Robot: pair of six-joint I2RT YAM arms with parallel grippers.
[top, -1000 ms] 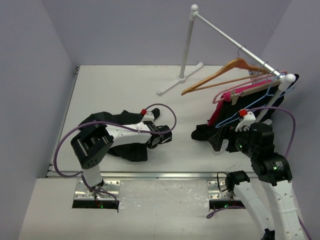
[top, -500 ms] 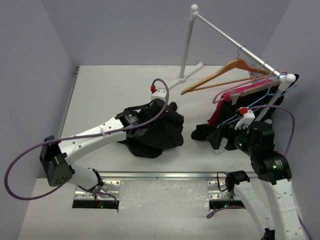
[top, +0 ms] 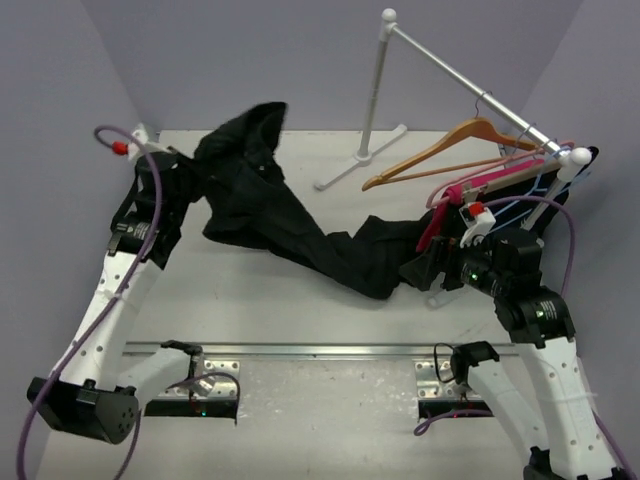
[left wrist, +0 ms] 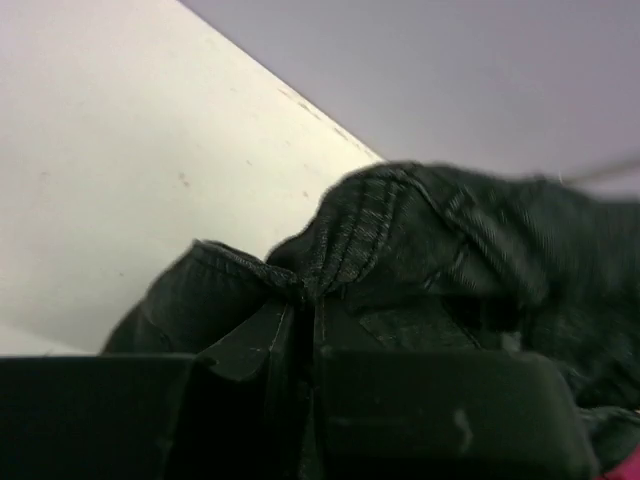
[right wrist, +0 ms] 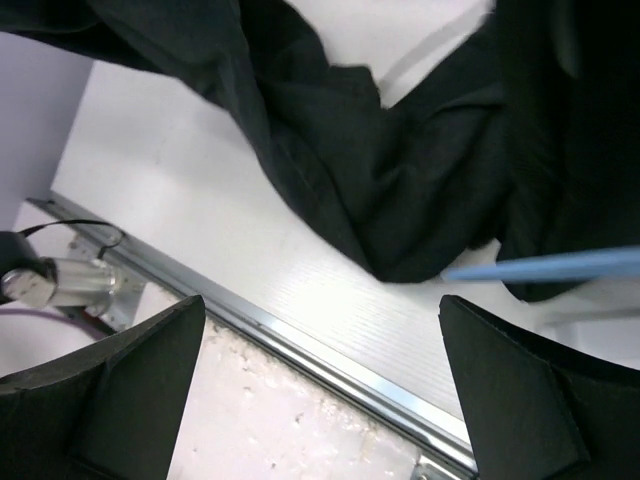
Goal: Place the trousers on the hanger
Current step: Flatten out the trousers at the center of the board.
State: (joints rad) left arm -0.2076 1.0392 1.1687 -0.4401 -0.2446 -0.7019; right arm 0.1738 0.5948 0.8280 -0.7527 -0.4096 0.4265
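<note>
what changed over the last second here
The left gripper, jaws shut on the trousers, swung from the middle of the table to its far left corner, pulling them out of a bunched heap into a long strip. The right gripper stayed open and roughly in place; the wooden hanger stayed on the rail.

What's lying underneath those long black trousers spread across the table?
Only the bare white table shows around the trousers. The left gripper pinches one end of them. Anything beneath the draped cloth itself is covered and cannot be seen.
</note>
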